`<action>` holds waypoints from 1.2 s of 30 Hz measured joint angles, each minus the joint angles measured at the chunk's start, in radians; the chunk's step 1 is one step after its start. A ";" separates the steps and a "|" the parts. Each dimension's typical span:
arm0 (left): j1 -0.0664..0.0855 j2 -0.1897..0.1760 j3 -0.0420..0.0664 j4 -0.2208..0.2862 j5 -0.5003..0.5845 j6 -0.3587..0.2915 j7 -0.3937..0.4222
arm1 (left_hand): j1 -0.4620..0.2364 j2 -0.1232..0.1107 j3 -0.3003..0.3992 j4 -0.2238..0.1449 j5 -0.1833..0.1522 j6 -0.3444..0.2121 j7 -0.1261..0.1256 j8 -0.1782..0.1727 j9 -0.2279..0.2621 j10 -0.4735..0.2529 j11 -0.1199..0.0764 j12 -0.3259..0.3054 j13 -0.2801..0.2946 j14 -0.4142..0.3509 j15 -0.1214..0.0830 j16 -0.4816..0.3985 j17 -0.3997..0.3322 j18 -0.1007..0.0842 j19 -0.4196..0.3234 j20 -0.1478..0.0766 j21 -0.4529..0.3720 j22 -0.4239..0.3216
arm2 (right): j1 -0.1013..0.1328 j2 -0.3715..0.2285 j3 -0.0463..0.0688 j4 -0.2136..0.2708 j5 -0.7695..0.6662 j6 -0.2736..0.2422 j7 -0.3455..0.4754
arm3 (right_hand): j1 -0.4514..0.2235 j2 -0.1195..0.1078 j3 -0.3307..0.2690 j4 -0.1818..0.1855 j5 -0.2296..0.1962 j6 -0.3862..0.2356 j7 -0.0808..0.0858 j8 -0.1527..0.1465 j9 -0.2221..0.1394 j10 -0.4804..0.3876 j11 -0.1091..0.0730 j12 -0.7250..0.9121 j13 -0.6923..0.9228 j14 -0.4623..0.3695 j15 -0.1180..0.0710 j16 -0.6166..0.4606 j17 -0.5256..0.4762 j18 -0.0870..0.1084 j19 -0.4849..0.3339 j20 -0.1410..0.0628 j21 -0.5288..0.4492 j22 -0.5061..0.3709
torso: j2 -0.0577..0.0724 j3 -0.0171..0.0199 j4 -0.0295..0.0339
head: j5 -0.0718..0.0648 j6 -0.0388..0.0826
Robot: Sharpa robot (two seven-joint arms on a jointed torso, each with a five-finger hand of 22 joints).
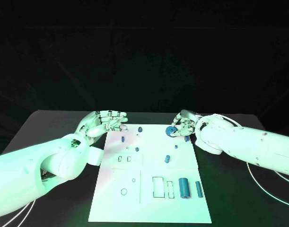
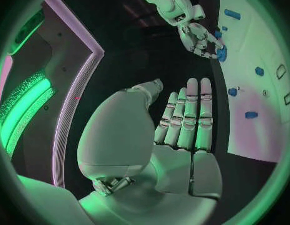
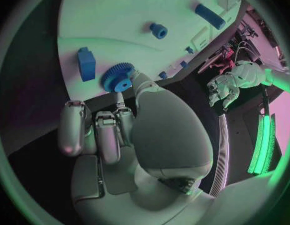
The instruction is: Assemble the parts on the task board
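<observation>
Right hand [image 1: 183, 126] pinches a small blue toothed plastic gear [image 3: 117, 78] by its rim over the white task board [image 1: 151, 203] at the board's 1 o'clock corner. Gear looks light, stiff, slippery, so best pinched across the teeth. Left hand [image 1: 103, 122] hovers at 11 o'clock, fingers apart, holding nothing.

A robot lab or demo booth: a black-draped surface [image 1: 62, 124] under dark backdrop, a white task board [image 1: 151, 198] with cut slots, glowing green light strips [image 2: 23, 110], and cables [image 1: 267, 179] trailing from white arms.
</observation>
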 measured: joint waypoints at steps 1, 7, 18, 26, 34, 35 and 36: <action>0.000 0.000 0.000 0.000 0.000 0.000 0.000 | 0.000 0.000 0.000 0.000 0.000 0.000 0.000 0.000 0.001 0.002 0.002 -0.004 0.000 0.000 0.000 0.000 0.003 0.000 0.000 0.000 0.000 0.000 | 0.000 0.000 0.000 -0.001 0.000 0.001 0.000 | 0.000 0.000 0.001 0.001 0.000 0.000 0.000 0.000 0.000 0.001 0.001 0.000 0.000 0.000 0.000 0.000 0.000 0.000 0.002 0.002 0.003 0.002 | 0.000 0.0002 0.0003 | 0.000 0.000; 0.000 0.000 0.000 -0.001 0.000 0.001 0.000 | 0.000 0.000 0.000 0.000 0.000 0.000 0.000 0.000 0.001 0.004 0.004 -0.005 0.000 0.000 0.000 0.000 0.005 0.000 0.000 0.000 0.000 0.000 | -0.003 0.001 -0.001 -0.007 -0.001 0.004 0.000 | 0.010 0.010 0.016 0.001 0.000 0.000 0.000 0.004 0.001 0.006 -0.001 0.006 0.000 0.000 0.000 0.000 0.000 0.000 0.005 -0.002 0.004 0.007 | 0.000 0.0006 -0.0006 | 0.002 -0.001; 0.000 0.001 0.000 -0.002 0.000 0.003 -0.001 | 0.000 0.000 0.000 0.000 0.000 0.000 0.000 0.000 0.001 0.004 0.004 -0.005 0.000 0.000 0.000 0.000 0.005 0.000 0.000 0.000 0.000 0.000 | -0.007 0.008 0.001 -0.009 -0.031 -0.005 0.000 | 0.038 0.027 0.111 -0.011 -0.001 0.042 -0.008 0.014 -0.003 0.016 -0.010 0.011 0.000 0.000 0.000 0.004 0.000 -0.015 0.009 -0.006 0.020 0.028 | 0.000 0.0012 -0.0006 | 0.001 -0.003; 0.000 0.003 0.000 -0.004 0.000 0.005 -0.001 | 0.000 0.000 0.000 0.000 0.000 0.000 0.000 0.000 0.001 0.004 0.004 -0.005 0.000 0.000 0.000 0.000 0.005 0.000 0.000 0.000 0.000 0.000 | -0.015 0.015 0.000 0.007 -0.079 -0.035 -0.004 | 0.026 0.015 0.171 -0.012 0.000 0.075 -0.018 0.028 -0.005 0.035 -0.019 0.030 0.000 0.000 0.000 0.004 0.000 -0.015 0.014 -0.011 0.031 0.028 | 0.000 0.0015 -0.0006 | 0.002 -0.004; 0.000 0.003 0.000 -0.007 0.000 0.006 -0.002 | 0.000 0.000 0.000 0.000 0.000 0.000 0.000 0.000 0.001 0.004 0.004 -0.005 0.000 0.000 0.000 0.000 0.005 0.000 0.000 0.000 0.000 0.000 | -0.021 0.013 -0.003 0.041 -0.118 -0.082 -0.023 | 0.014 0.004 0.189 -0.005 0.000 0.084 -0.020 0.036 -0.003 0.035 -0.019 0.030 0.000 0.000 0.000 0.005 0.001 -0.015 0.018 -0.015 0.035 0.028 | 0.000 0.0015 -0.0017 | 0.003 -0.003; 0.000 0.003 0.000 -0.007 0.000 0.006 -0.003 | 0.000 0.000 0.000 0.000 0.000 0.000 0.000 0.000 0.001 0.004 0.004 -0.005 0.000 0.000 0.000 0.000 0.005 0.000 0.000 0.000 0.000 0.000 | -0.021 0.013 -0.003 0.049 -0.123 -0.090 -0.026 | 0.014 0.004 0.189 -0.005 0.000 0.085 -0.020 0.036 -0.003 0.035 -0.019 0.030 0.000 0.000 0.000 0.008 0.001 -0.015 0.018 -0.015 0.036 0.028 | 0.000 0.0014 -0.0018 | 0.003 -0.002; 0.000 0.003 0.000 -0.008 0.000 0.007 -0.003 | 0.000 0.000 0.000 0.000 0.000 0.000 0.000 0.000 0.001 0.004 0.004 -0.005 0.000 0.000 0.000 0.000 0.005 0.000 0.000 0.000 0.000 0.000 | -0.020 0.012 -0.003 0.062 -0.131 -0.101 -0.030 | 0.014 0.004 0.191 -0.006 0.000 0.085 -0.020 0.036 -0.003 0.035 -0.019 0.030 0.000 0.000 0.000 0.008 0.001 -0.015 0.021 -0.018 0.038 0.028 | -0.001 0.0012 -0.0021 | 0.003 -0.001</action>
